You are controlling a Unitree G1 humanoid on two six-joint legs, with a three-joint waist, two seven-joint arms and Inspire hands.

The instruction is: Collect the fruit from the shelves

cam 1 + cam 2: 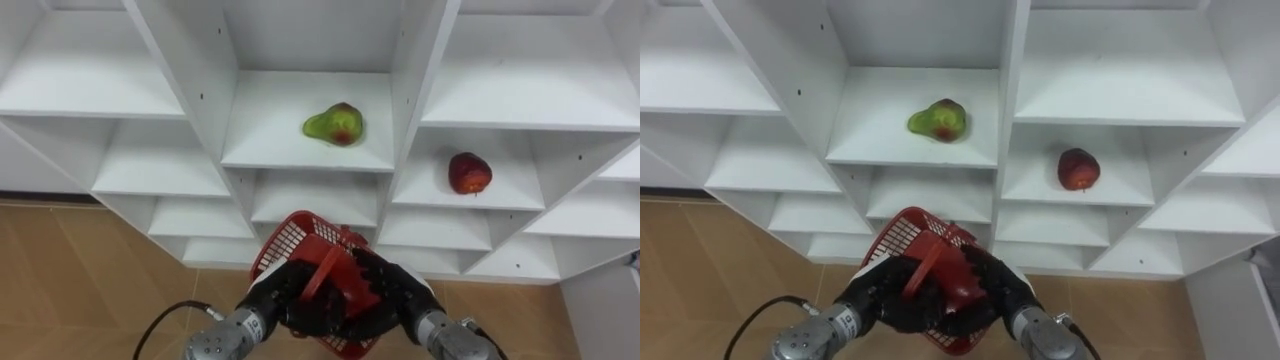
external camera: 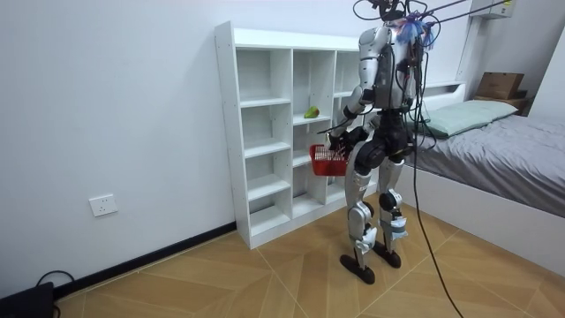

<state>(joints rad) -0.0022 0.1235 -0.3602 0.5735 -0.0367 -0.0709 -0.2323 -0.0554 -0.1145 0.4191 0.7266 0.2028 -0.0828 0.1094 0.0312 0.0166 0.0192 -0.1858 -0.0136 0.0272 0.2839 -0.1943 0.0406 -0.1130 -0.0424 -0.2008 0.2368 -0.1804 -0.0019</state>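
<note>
My left hand (image 1: 283, 298) grips the basket, my right hand (image 1: 388, 295) is open beside it (image 1: 292, 238). The pear (image 1: 334, 124) lies straight ahead above it, the apple (image 1: 469, 173) nearer my right.

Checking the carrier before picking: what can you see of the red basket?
The basket is red, plastic-looking, with lattice walls and a flat handle. It is tilted, held at hip height before the closet, with the left hand shut on it and the right hand open beside it.
</note>
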